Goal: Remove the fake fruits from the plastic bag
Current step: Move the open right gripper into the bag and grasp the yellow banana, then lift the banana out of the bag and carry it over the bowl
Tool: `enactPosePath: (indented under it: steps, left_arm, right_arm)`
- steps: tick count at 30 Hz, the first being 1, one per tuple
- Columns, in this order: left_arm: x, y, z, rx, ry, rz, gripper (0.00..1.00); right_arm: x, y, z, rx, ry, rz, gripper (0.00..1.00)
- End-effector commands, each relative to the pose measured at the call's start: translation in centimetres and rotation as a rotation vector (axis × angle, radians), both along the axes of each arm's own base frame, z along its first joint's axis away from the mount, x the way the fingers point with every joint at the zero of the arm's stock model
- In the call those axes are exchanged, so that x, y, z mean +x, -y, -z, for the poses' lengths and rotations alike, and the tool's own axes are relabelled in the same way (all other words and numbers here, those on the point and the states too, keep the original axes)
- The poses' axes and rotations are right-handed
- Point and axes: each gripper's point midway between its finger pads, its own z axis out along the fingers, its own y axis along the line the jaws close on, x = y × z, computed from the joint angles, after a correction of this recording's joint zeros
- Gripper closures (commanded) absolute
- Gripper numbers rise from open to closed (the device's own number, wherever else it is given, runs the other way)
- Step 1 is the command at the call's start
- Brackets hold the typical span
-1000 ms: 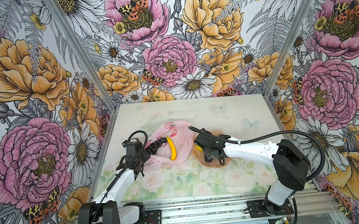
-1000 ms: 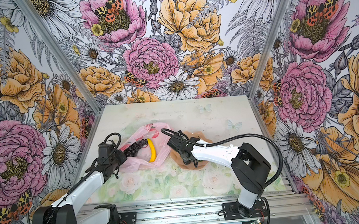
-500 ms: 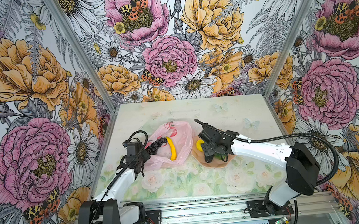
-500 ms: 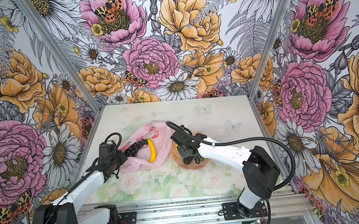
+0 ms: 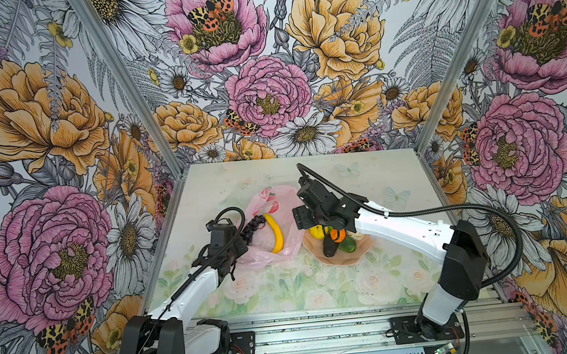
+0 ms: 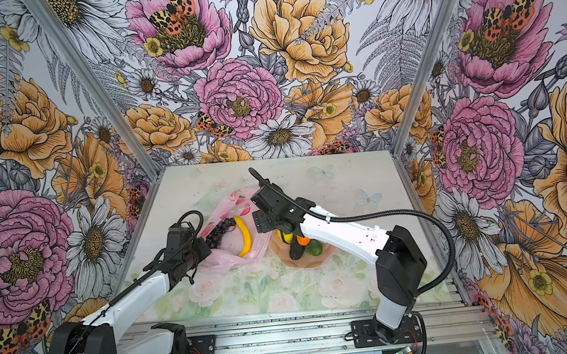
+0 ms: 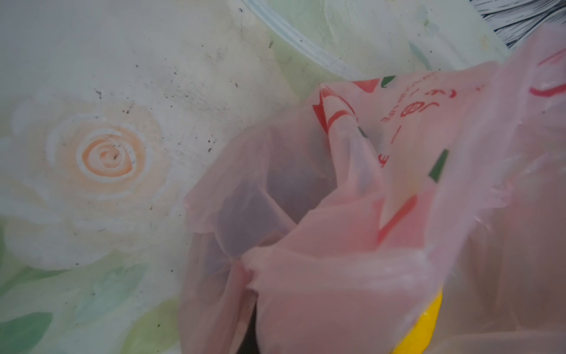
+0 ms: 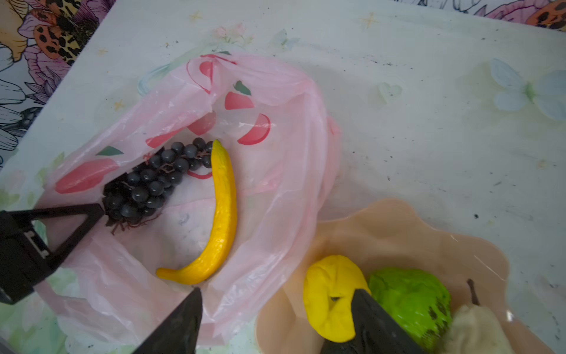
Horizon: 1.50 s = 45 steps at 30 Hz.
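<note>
The pale-pink plastic bag (image 5: 277, 199) (image 6: 232, 203) lies open left of centre in both top views. Inside it rest a yellow banana (image 8: 222, 220) (image 5: 275, 233) and a black grape bunch (image 8: 150, 184) (image 5: 254, 226). My left gripper (image 5: 237, 250) (image 6: 201, 250) is shut on the bag's near-left edge; bag film (image 7: 337, 275) hides its fingers in the left wrist view. My right gripper (image 8: 277, 291) (image 5: 305, 218) hangs open and empty over the bag's edge and the bowl's rim. The lemon (image 8: 330, 294), a green lime (image 8: 410, 300), the orange (image 5: 339, 235), the dark avocado (image 5: 329, 247) and a cream piece (image 8: 471, 331) lie in the bowl.
The peach petal-edged bowl (image 5: 348, 256) (image 8: 398, 233) touches the bag's right side. The floral table top (image 5: 362, 178) stretches behind and in front of both. Flowered walls close in the left, back and right; a metal rail (image 5: 323, 325) runs along the front.
My right gripper has lifted off the bowl and shifted back toward the bag, leaving the lemon in the bowl. The left arm and the bag have shifted a little to the right.
</note>
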Motion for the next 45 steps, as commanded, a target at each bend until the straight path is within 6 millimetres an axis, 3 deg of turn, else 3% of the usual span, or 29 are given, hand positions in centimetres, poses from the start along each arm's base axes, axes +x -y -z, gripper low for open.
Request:
enactPosePath:
  steps: [1, 4, 15, 22, 26, 36, 39, 45]
  left_arm:
    - [-0.3, 0.0, -0.1, -0.004, 0.000, -0.025, 1.00]
    - [-0.3, 0.1, -0.1, -0.007, 0.002, -0.023, 1.00]
    - [-0.3, 0.5, 0.2, -0.022, -0.007, -0.015, 1.00]
    - [-0.3, 1.4, 0.0, -0.042, 0.003, 0.001, 1.00]
    - [-0.5, 1.7, 0.3, -0.041, -0.006, 0.006, 1.00]
    - [-0.4, 2.1, 0.6, -0.045, -0.005, 0.009, 1.00]
    - [-0.4, 2.1, 0.6, -0.039, -0.003, 0.010, 1.00]
    - [-0.6, 1.6, 0.4, -0.008, 0.003, -0.019, 1.00]
  right_arm:
    - [0.2, -4.9, 1.4, 0.065, -0.043, -0.072, 0.25]
    - [0.8, -6.6, 4.0, 0.049, -0.088, -0.088, 0.28]
    - [1.0, -7.9, 10.8, -0.006, -0.201, -0.062, 0.35]
    - [2.0, -8.5, 13.3, -0.039, -0.212, -0.052, 0.42]
    - [2.8, -8.5, 14.4, -0.015, -0.262, -0.035, 0.51]
    - [3.7, -8.5, 13.9, -0.019, -0.253, -0.033, 0.71]
    - [3.9, -8.5, 12.3, -0.002, -0.229, -0.032, 0.74]
    - [4.0, -8.0, 7.4, 0.062, -0.173, -0.023, 0.74]
